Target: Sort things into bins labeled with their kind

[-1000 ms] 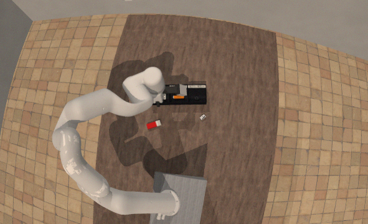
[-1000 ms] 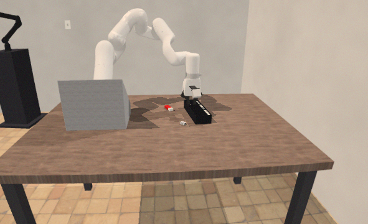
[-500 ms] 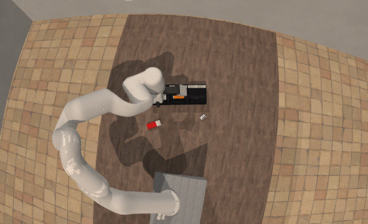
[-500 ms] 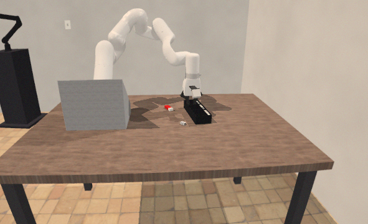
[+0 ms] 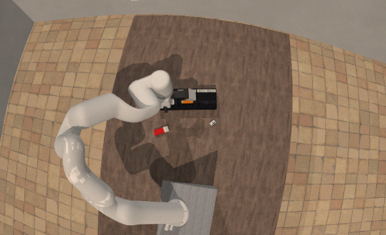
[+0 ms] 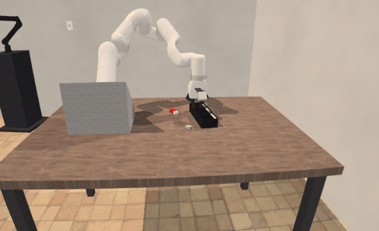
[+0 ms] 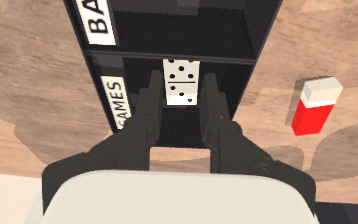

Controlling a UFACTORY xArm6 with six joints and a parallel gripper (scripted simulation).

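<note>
The space directly over the black bin row (image 6: 205,119) is taken up by the gripper (image 7: 182,95), whose fingers stand just apart from a white domino (image 7: 181,81) in the compartment labelled GAMES. A red and white eraser (image 5: 160,130) and a small white item (image 5: 213,123) lie on the table (image 6: 183,154) beside the bins, well apart from each other, with bare wood between them. The back left corner is blocked by a grey block (image 6: 96,107). Wide room is left toward the front edge and the right edge.
</note>
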